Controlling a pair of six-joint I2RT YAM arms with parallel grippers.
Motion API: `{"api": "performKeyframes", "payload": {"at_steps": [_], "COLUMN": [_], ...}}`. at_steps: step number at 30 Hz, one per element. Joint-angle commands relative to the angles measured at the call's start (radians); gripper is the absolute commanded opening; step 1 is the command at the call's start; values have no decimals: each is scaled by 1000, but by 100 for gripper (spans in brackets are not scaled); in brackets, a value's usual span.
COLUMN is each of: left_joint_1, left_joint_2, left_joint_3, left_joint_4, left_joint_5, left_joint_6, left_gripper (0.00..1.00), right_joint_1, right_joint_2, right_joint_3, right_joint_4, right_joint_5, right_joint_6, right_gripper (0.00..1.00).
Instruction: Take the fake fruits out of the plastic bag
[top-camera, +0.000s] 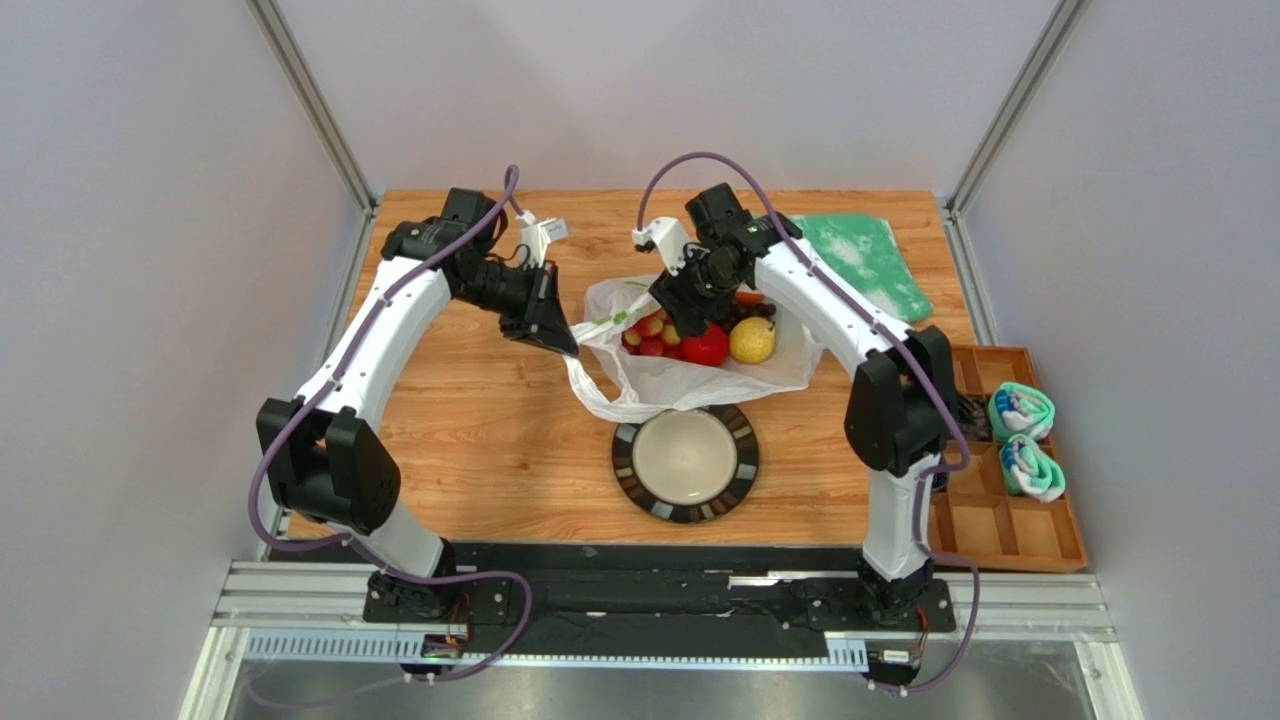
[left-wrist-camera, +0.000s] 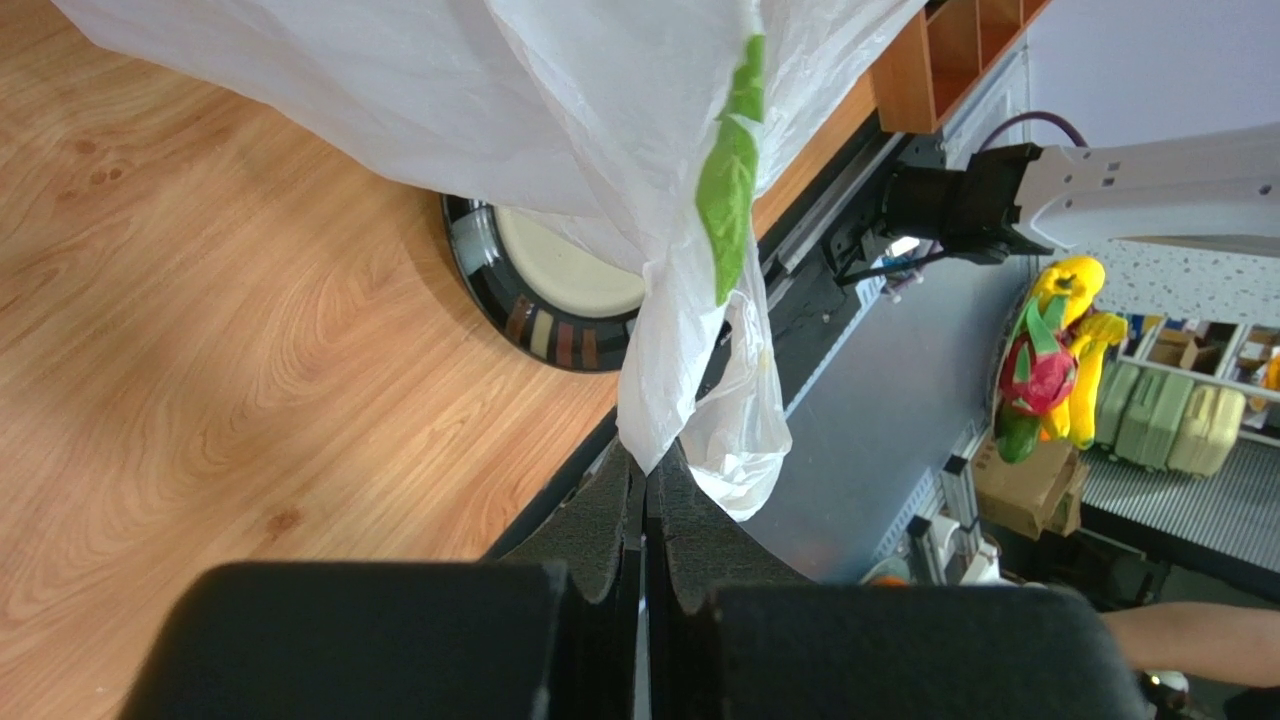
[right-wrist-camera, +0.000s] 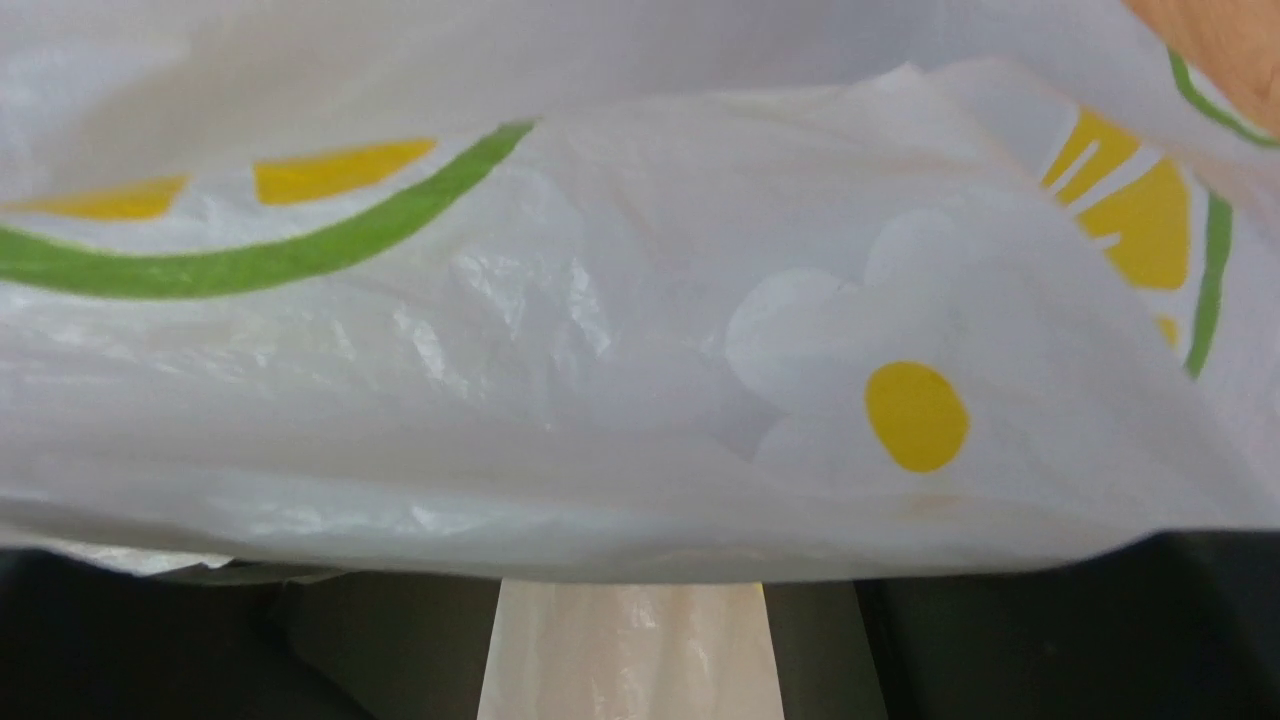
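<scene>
With both arms being held bent inward, the thin crinkly white plastic bag (top-camera: 661, 387) on the wooden table (top-camera: 481, 435) is being pinched at its edge by the closed left gripper (top-camera: 553, 333), while the right gripper (top-camera: 679, 311), its spread not being tellable behind film, is being held over the small plastic fake fruits (top-camera: 706, 345) inside the bag.
</scene>
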Motion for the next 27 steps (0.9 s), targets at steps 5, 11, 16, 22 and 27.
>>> {"api": "performKeyframes", "payload": {"at_steps": [5, 11, 16, 22, 27], "left_joint_1": [3, 3, 3, 3, 3], "left_joint_2": [-9, 1, 20, 30, 27], "left_joint_3": [10, 30, 53, 73, 61], "left_joint_4": [-18, -20, -20, -29, -24], "left_joint_5": [32, 43, 48, 45, 43], "left_joint_6": [49, 58, 62, 62, 62], "left_gripper": [0, 0, 0, 0, 0], "right_joint_1": [42, 64, 64, 64, 60], "right_joint_2": [170, 302, 366, 402, 393], "right_joint_3": [273, 383, 464, 484, 477], "right_joint_4": [-31, -100, -140, -157, -145], "right_joint_5": [-93, -33, -15, 14, -13], "right_joint_6": [-7, 31, 53, 51, 51], "right_gripper": [61, 61, 66, 66, 49]}}
